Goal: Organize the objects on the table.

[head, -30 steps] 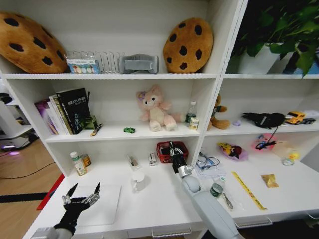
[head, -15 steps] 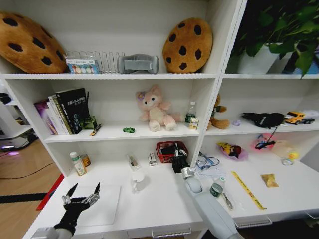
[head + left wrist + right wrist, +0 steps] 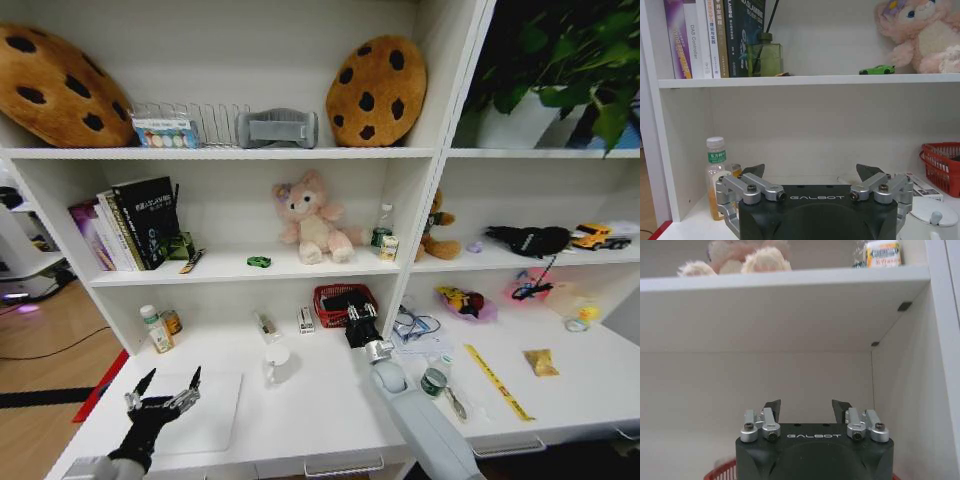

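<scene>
A thin silver laptop lies flat at the front left of the white table. My left gripper hovers open over the laptop's near left corner, its fingers spread and empty in the left wrist view. My right gripper is open at the red basket by the back wall, above its near right rim. The right wrist view shows that gripper empty, with the basket's rim below it. A clear bottle with a dark green label and a pen lie to the right of my right arm.
A white cup stands mid-table. Two bottles stand at the back left. A yellow tape strip and a small packet lie on the right side. Shelves above hold books, a plush toy and cookie cushions.
My right gripper has shifted slightly right and toward me at the red basket. The left arm has not moved.
</scene>
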Controlling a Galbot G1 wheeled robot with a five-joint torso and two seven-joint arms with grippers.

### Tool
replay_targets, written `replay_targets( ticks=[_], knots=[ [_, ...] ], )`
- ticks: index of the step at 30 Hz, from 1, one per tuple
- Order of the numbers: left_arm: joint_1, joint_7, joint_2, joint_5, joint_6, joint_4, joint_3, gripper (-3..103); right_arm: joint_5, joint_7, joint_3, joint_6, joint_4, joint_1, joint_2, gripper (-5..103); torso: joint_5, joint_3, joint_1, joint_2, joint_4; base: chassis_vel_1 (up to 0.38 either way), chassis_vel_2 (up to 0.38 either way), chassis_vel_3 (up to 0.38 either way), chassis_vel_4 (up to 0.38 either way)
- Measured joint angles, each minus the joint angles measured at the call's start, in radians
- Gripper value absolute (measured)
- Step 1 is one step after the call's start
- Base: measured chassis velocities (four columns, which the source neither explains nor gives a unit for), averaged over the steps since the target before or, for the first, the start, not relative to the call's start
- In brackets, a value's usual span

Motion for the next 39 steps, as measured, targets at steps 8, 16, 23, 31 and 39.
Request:
replay_targets(
  ticks=[8,16,23,31,39],
  knots=[
    [0.0,0.0,0.0,0.0,0.0,0.0,0.0,100,-0.032,0.199,0.03,-0.255,0.395,-0.32,-0.174,91,0.0,0.0,0.0,0.0,0.0001,0.0,0.0,0.0,0.0],
    [0.0,0.0,0.0,0.0,0.0,0.0,0.0,100,-0.098,0.29,0.248,-0.324,0.743,-0.845,-0.18,100,-0.0004,0.0,0.0,0.0,-0.0004,0.0,0.0,0.0,0.0],
    [0.0,0.0,0.0,0.0,0.0,0.0,0.0,100,-0.218,0.156,0.374,-0.183,0.911,-1.226,0.084,100,-0.0008,0.0,-0.001,0.0,-0.0006,0.0,0.0,0.0,0.0],
    [0.0,0.0,0.0,0.0,0.0,0.0,0.0,100,-0.266,0.143,0.381,-0.116,0.908,-1.198,0.13,100,-0.0004,0.0,0.0,0.0,-0.0001,-0.006,-0.038,0.011,0.047],
    [0.0,0.0,0.0,0.0,0.0,0.0,0.0,100,-0.252,0.127,0.382,-0.12,0.906,-1.139,0.119,100,0.0,0.0,0.0,0.0,0.0,-0.092,-0.212,0.097,0.217]
  ],
)
